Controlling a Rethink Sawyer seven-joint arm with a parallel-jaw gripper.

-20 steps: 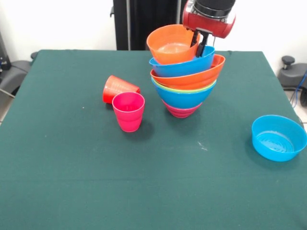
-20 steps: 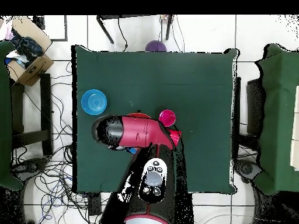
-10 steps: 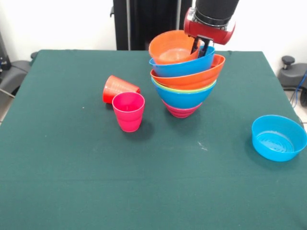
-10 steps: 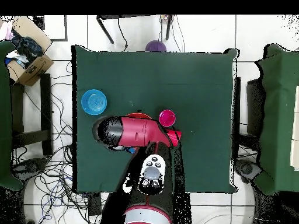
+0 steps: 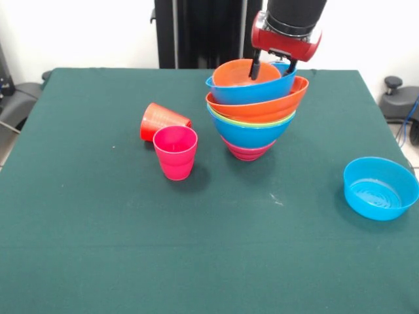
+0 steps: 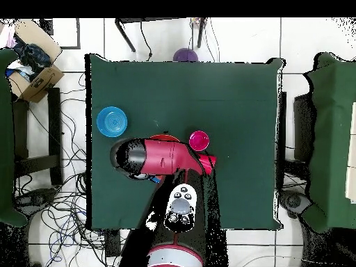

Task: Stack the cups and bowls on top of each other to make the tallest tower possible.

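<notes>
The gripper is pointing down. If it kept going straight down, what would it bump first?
Probably the small orange bowl topping the tower; the gripper already straddles its rim.

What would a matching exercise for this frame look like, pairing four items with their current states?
Items:
1. pink cup
2. red-orange cup
3. small orange bowl
4. lone blue bowl

States:
A. sits on top of the tower, with the gripper at its rim
B. lies on its side on the table
C. stands upright, mouth up, beside the tower
D. rests alone near the table's edge, away from the pile

Pairs: 1-C, 2-B, 3-A, 4-D
</notes>
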